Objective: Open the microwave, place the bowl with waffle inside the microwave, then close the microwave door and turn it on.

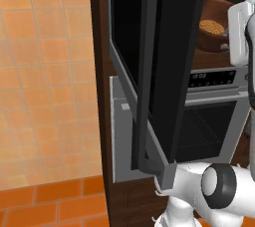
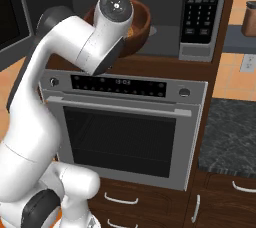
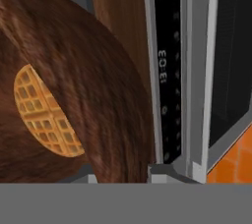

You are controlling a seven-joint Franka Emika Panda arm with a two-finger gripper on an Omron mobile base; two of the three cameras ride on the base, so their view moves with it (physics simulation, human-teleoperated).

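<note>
Hand view: pressed right up against the bowl with waffle (image 3: 98, 85), brown wall curving across most of the frame, golden grid of the waffle (image 3: 44, 112) showing at the left. Just beyond the bowl's edge, the oven (image 3: 167, 70) and its dark control strip, running top to bottom because of the hand's roll.

Left base view: closest, the microwave door (image 1: 172, 61), swung wide open and seen nearly edge-on, black glass in a grey frame. Behind its right edge, the gripper (image 1: 231, 32) reaching into the microwave (image 1: 124, 17) and sitting right at the bowl. Jaws held apart, with the bowl's wall between the fingers. Bowl inside the open cavity, above the oven, tilted with the waffle facing outward.

Right base view: nearest, the white arm (image 2: 75, 47), bent over, with its round joint covering most of the bowl. Behind it, the microwave's keypad panel (image 2: 200, 7) to the right of the cavity. Further right, a dark stone counter (image 2: 230, 137), and at the far edge a brown jar (image 2: 249, 19).
</note>
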